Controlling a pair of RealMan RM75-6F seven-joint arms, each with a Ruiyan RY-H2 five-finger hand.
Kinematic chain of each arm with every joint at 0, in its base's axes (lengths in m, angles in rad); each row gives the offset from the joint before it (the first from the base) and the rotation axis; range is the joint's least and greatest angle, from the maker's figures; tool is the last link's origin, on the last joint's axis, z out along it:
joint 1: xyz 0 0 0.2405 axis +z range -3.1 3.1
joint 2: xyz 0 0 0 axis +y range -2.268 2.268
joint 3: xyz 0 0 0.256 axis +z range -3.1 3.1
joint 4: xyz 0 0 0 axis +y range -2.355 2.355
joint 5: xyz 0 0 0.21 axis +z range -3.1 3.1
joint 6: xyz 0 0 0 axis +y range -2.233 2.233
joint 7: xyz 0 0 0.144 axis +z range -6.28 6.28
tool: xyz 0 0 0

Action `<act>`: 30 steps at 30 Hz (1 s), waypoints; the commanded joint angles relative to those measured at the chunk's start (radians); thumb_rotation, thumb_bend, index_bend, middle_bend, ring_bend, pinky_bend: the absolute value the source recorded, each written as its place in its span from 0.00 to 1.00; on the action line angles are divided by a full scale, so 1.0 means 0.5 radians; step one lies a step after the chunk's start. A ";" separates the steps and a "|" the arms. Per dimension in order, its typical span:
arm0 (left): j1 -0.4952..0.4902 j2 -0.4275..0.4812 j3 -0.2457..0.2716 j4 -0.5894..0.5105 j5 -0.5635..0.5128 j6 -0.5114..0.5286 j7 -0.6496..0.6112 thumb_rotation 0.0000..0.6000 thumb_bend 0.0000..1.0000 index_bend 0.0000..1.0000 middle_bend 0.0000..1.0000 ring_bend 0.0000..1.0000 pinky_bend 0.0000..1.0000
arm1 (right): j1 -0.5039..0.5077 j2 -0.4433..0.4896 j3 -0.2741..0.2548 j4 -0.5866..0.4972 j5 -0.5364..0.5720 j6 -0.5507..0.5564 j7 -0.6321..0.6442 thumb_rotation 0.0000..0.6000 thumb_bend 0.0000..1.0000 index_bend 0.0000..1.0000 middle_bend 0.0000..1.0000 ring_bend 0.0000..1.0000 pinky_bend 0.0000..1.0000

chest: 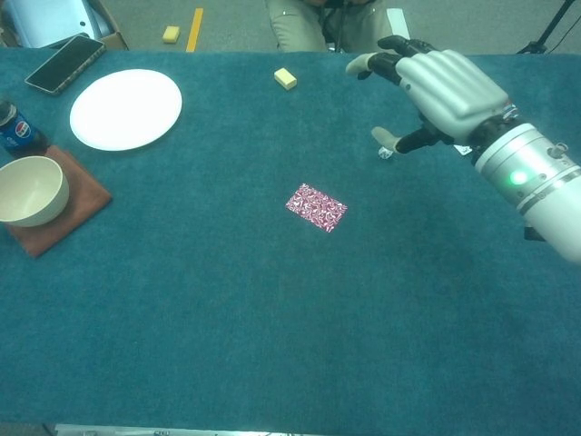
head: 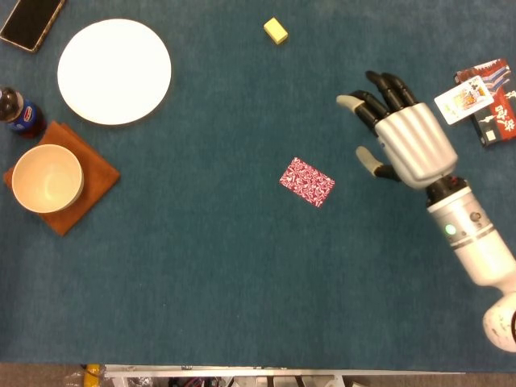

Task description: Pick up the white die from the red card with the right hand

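The red patterned card [head: 307,182] [chest: 316,208] lies flat mid-table with nothing on it. My right hand [head: 407,141] [chest: 445,91] hovers to the right of the card, fingers spread apart and holding nothing. In the chest view a small white die [chest: 385,153] shows just below the thumb tip, apart from it and right of the card; whether it rests on the cloth I cannot tell. The head view hides the die behind the hand. My left hand is in neither view.
A white plate [head: 114,71], a phone [head: 31,22], a cola bottle [head: 18,111] and a bowl [head: 47,177] on a brown cloth [head: 89,193] sit at the left. A yellow block [head: 276,31] lies at the far edge. Playing cards and their box [head: 484,98] lie at the right.
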 commanded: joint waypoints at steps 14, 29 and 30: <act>-0.024 -0.017 -0.022 0.040 -0.030 -0.028 -0.029 0.91 0.34 0.06 0.09 0.03 0.07 | -0.360 0.475 -0.182 -0.403 0.025 0.319 -0.209 1.00 0.32 0.20 0.25 0.05 0.10; -0.050 -0.059 -0.040 0.034 -0.031 -0.033 0.006 0.91 0.34 0.06 0.09 0.03 0.07 | -0.797 0.677 -0.308 -0.455 -0.185 0.768 -0.061 1.00 0.32 0.20 0.25 0.05 0.10; -0.048 -0.060 -0.039 0.030 -0.027 -0.027 0.008 0.91 0.34 0.06 0.09 0.03 0.07 | -0.816 0.683 -0.313 -0.456 -0.197 0.784 -0.054 1.00 0.32 0.20 0.25 0.05 0.10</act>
